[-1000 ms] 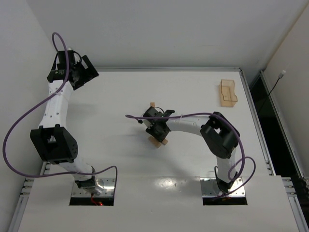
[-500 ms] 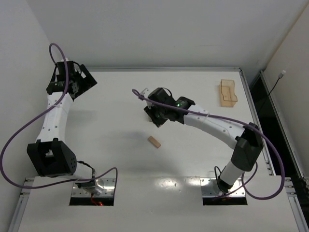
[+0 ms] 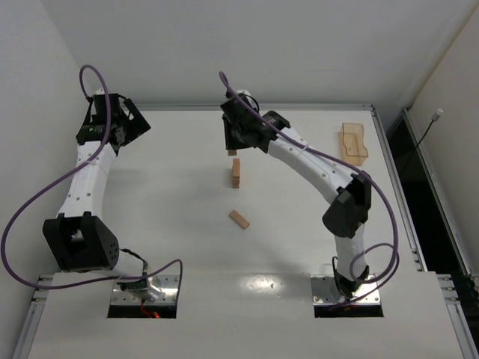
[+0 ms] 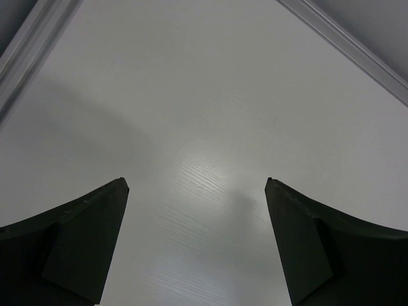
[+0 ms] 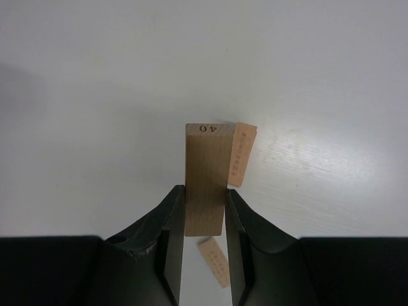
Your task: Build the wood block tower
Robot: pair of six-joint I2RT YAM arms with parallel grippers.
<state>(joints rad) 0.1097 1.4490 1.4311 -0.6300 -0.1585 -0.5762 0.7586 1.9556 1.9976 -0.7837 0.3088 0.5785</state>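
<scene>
Hovering over the surface (image 3: 299, 247), the right pincer (image 5: 204, 196) clamps one upright wood block (image 5: 207, 159); the left pincer (image 4: 196, 185) gapes empty, far off; just beside the right pincer stands the tower (image 3: 236, 173), already several blocks high; past it one loose block (image 3: 239, 218) waits.

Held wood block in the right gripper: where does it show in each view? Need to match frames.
Top external: the held wood block peeks out under the right gripper, just above the tower in the picture.
Left wrist: not in it.
Right wrist: dead centre, clamped between the fingers, end face marked 40.
Shared landmark: the right gripper, seen in the top and right wrist views.
</scene>
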